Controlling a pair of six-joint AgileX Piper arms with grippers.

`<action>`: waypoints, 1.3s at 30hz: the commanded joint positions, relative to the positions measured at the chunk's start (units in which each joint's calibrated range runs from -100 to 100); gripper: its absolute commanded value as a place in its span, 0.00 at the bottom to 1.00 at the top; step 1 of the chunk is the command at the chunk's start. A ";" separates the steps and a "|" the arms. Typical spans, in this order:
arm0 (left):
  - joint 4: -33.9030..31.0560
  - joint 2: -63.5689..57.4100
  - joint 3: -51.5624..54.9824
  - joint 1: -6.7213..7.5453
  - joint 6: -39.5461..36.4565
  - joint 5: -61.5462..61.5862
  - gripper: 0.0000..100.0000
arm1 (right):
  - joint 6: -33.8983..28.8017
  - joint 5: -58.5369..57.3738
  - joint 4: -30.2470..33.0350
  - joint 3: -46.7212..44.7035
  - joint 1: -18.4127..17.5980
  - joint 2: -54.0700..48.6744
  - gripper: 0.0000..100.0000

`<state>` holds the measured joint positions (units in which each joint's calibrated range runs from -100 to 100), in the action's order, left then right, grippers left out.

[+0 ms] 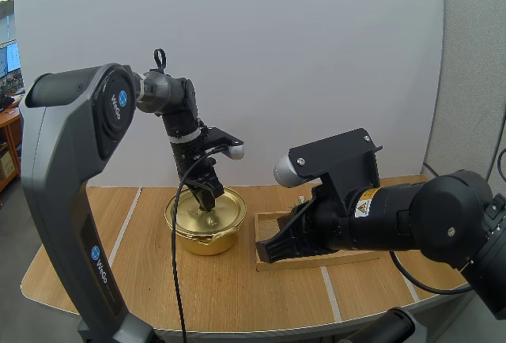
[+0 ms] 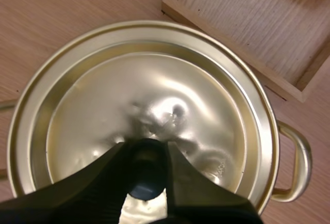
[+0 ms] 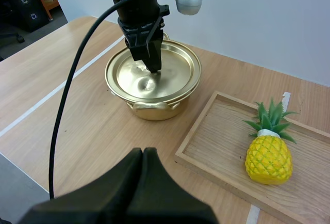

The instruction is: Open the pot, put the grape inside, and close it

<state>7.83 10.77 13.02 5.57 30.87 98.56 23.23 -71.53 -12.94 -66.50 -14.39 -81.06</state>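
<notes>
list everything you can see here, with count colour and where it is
pot: one, gold, on the table, left of the tray in the high view
lid: one, gold, sitting on the pot
knob: one, dark, at the lid's centre, between the left gripper's fingers
tray: one, light wood, on the table beside the pot
pineapple: one, yellow with green leaves, inside the tray
table: one, light wood with pale stripes, under everything
left gripper: one, black, down on the lid, closed on its knob
right gripper: one, black, shut on nothing, near the tray's front edge
</notes>
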 commanded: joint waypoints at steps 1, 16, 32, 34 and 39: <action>-0.37 -0.20 1.59 0.21 0.28 1.44 0.00 | 0.24 0.34 -0.57 -0.16 0.23 -0.39 0.00; 1.28 -0.20 2.09 0.21 0.28 0.86 0.12 | 0.24 0.34 -0.57 -0.16 0.23 -0.39 0.00; 1.10 -2.32 0.98 0.21 -2.40 1.44 1.00 | 0.24 0.34 -0.57 -0.16 0.23 -0.39 0.00; 1.10 -4.11 0.10 0.21 -2.64 1.44 1.00 | 0.24 0.34 -0.57 -0.16 0.23 -0.39 0.00; 1.10 -9.21 -1.62 0.21 -3.35 1.44 1.00 | 0.24 0.34 -0.57 -0.16 0.23 -0.39 0.00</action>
<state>8.24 4.34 12.43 5.57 28.30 99.80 23.23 -71.53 -13.20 -66.50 -14.39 -81.06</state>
